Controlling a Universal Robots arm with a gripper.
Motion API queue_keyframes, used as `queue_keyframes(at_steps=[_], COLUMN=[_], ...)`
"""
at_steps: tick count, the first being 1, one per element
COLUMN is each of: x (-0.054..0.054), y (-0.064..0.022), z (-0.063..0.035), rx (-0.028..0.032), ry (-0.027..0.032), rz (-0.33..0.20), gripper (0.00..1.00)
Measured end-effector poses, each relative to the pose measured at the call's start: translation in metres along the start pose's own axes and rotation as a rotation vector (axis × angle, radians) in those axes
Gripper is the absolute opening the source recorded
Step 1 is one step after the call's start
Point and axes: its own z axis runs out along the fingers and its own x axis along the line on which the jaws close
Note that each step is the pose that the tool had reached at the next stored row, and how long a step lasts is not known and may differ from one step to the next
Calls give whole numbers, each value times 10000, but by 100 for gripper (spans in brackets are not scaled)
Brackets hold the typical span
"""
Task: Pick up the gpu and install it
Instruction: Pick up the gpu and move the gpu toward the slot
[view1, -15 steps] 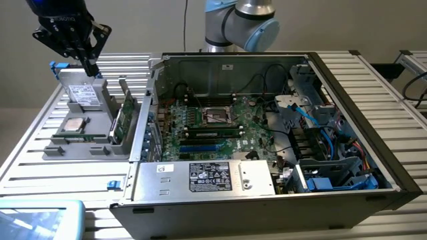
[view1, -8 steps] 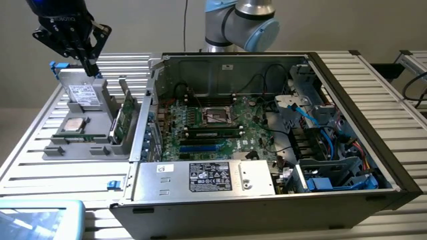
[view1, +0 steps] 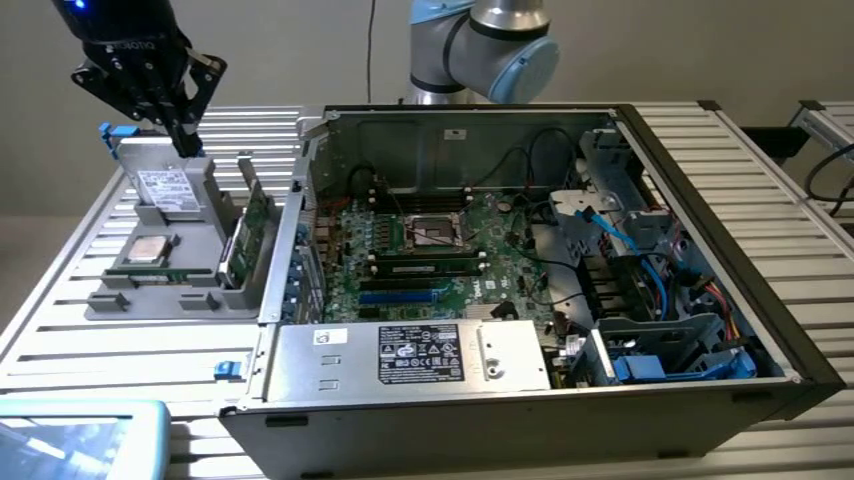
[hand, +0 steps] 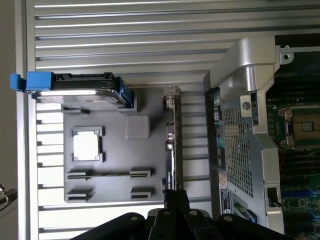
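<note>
While the gpu (view1: 254, 225) is standing on edge in the grey parts tray (view1: 160, 292), beside the open computer case (view1: 427, 140), I am hovering the gripper (view1: 186, 138) above the tray, closed and empty. I am judging this to be the approach step. The pick is calling for opened fingers aligned astride the card's upper edge.

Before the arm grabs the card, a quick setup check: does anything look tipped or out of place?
Nothing stands out. The gpu stands upright in its slot on the gray tray, the hard drive upright too, the processor flat. The claw hangs above the tray.
</note>
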Motion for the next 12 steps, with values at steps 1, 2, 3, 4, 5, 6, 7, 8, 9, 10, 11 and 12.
queue_keyframes(at_steps=[1,2,3,4,5,6,7,8,9,10,11,12], x=[0,1,1,2,1,1,1,1,1,1,1,1], y=[0,-1,-1,-2,-3,-5,-8,-8,-9,-10,-11,-12], z=[7,12,14,16,18,19,21,22,24,28,35,46], rx=[-1,-3,-5,-9,-15,-24,-31,-36,-36,-37,-39,-57], ry=[0,0,2,1,2,1,0,-1,2,2,1,1], rz=[0,0,2,2,1,2,1,3,3,2,2,2], gripper=[12,12,12,13,19,19,25,25,32,37,43,43])
